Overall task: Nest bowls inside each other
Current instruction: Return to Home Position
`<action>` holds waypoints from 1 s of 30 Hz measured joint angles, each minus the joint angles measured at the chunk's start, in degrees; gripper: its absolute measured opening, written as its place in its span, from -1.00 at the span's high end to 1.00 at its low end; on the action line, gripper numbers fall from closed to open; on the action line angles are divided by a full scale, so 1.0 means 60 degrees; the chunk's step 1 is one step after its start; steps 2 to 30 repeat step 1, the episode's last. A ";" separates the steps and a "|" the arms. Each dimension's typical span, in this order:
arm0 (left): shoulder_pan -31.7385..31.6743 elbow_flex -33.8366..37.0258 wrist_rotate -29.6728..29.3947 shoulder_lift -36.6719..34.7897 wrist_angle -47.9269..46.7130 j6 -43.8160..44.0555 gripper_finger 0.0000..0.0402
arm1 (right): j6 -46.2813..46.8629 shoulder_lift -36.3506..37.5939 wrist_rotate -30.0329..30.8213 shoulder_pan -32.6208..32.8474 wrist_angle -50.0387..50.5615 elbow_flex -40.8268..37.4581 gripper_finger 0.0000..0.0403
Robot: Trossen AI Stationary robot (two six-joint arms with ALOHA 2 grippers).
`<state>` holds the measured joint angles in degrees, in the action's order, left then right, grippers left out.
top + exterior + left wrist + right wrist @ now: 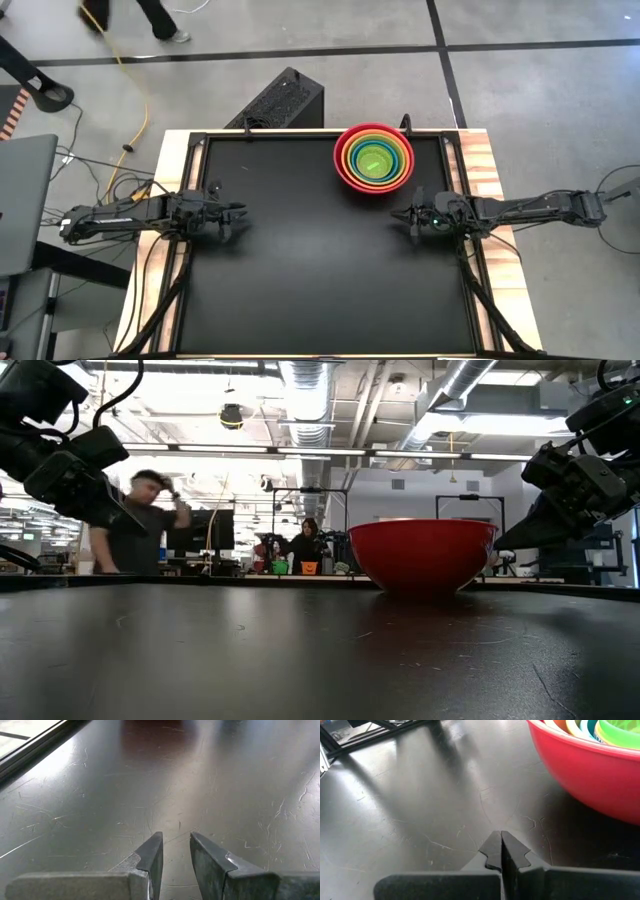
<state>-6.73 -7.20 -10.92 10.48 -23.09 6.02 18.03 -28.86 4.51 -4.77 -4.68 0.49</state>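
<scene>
The bowls stand nested in one stack (375, 160) at the far right of the black table. The red bowl (590, 775) is outermost and rests on its base. Orange, yellow, blue and green rims lie ringed inside it, with a green bowl (375, 161) at the centre. My right gripper (501, 840) is shut and empty. It hovers just on the near side of the stack and is apart from it. My left gripper (176, 842) hovers over the table's left part, far from the bowls. Its fingers stand a narrow gap apart with nothing between them.
The black tabletop (320, 280) stretches bare between the two arms and toward the near edge. A black perforated box (285, 100) stands just beyond the far edge. Cables lie on the floor at the left. People (135, 525) are in the room behind the table.
</scene>
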 joint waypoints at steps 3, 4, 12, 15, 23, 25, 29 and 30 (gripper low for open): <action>-0.0002 0.0000 0.0000 0.0000 0.0000 0.0000 0.57 | 0.0001 0.0000 0.0000 -0.0002 0.0002 0.0000 0.95; -0.0002 0.0000 0.0000 0.0000 0.0000 0.0000 0.57 | 0.0001 0.0000 0.0000 -0.0002 0.0002 0.0000 0.95; -0.0002 0.0000 0.0000 0.0000 0.0000 0.0000 0.57 | 0.0001 0.0000 0.0000 -0.0002 0.0002 0.0000 0.95; -0.0002 0.0000 0.0000 0.0000 0.0000 0.0000 0.57 | 0.0001 0.0000 0.0000 -0.0002 0.0002 0.0000 0.95; -0.0002 0.0000 0.0000 0.0000 0.0000 0.0000 0.57 | 0.0001 0.0000 0.0000 -0.0002 0.0002 0.0000 0.95; -0.0002 0.0000 0.0000 0.0000 0.0000 0.0000 0.57 | 0.0001 0.0000 0.0000 -0.0002 0.0002 0.0000 0.95; -0.0002 0.0000 0.0000 0.0000 0.0000 0.0000 0.57 | 0.0001 0.0000 0.0000 -0.0002 0.0002 0.0000 0.95; -0.0002 0.0000 0.0000 0.0000 0.0000 0.0000 0.57 | 0.0001 0.0000 0.0000 -0.0002 0.0002 0.0000 0.95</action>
